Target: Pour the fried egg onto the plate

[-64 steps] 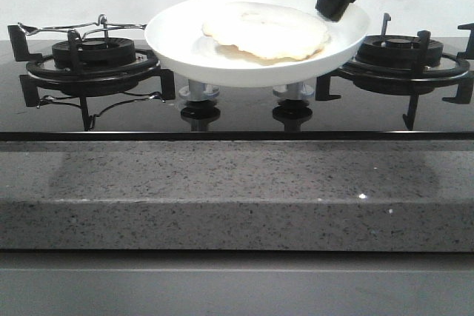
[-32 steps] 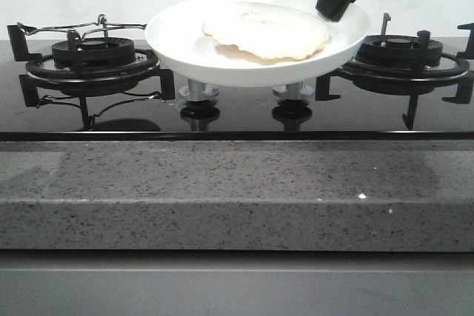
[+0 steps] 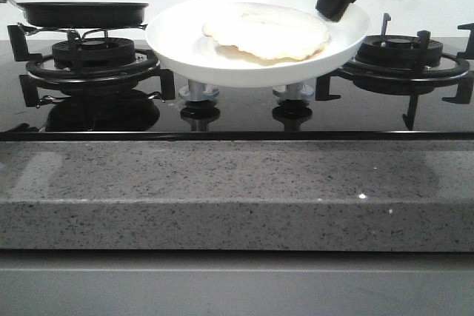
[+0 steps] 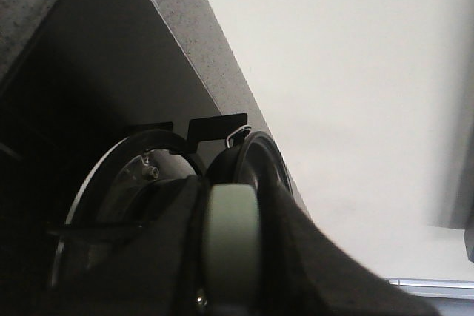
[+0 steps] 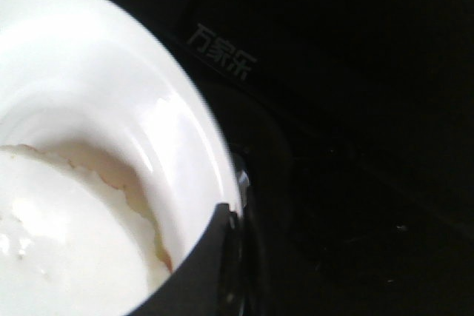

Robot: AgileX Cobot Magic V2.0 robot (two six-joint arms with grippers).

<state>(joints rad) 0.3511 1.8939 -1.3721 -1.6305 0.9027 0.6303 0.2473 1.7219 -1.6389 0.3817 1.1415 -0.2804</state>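
The white plate point(image 3: 172, 44) hangs tilted above the middle of the hob, and the pale fried egg point(image 3: 266, 31) lies flat in it. My right gripper point(image 3: 337, 1) is shut on the plate's far right rim. In the right wrist view the plate point(image 5: 111, 86) fills the left part of the frame, with the egg point(image 5: 67, 234) beside my right gripper point(image 5: 226, 220). The empty black pan point(image 3: 81, 12) sits level at the left burner's wire support. The left wrist view shows the pan point(image 4: 259, 157) edge-on, and my left gripper point(image 4: 231, 216) is shut on its pale handle point(image 4: 231, 246).
A black glass hob carries a left burner point(image 3: 92, 64) with a wire rack, a right burner point(image 3: 404, 57) and two knobs point(image 3: 198, 98) under the plate. A speckled grey stone counter edge point(image 3: 237, 190) runs along the front. A white wall stands behind.
The black pan has come down from above the upper left to the left burner. The plate with the egg and the right gripper have stayed still.
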